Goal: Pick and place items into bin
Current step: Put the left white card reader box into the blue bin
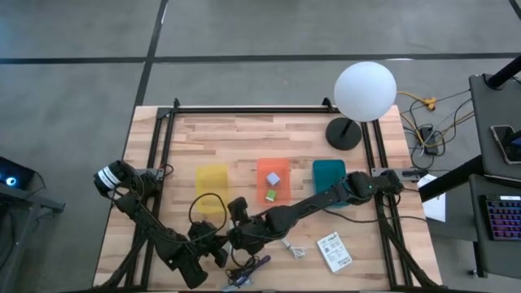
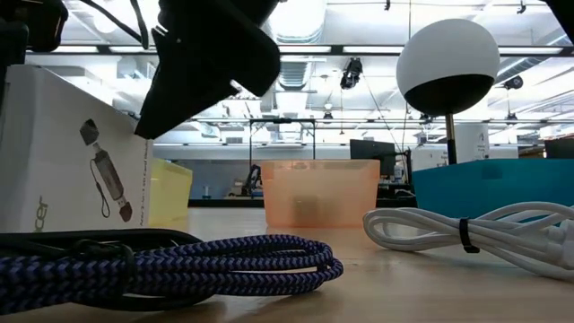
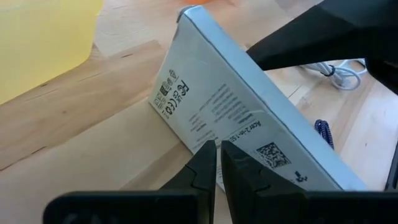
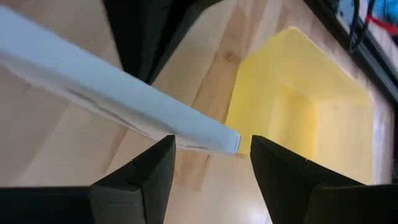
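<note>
White printed packet (image 3: 249,118) stands on edge, pinched in the closed left pincer (image 3: 217,163); right pincer (image 4: 211,155) gapes half open beside it, at 6 o'clock from the yellow bin (image 4: 311,118).

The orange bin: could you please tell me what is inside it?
The orange bin holds a lavender cube and a green cube; nothing else shows inside.
</note>
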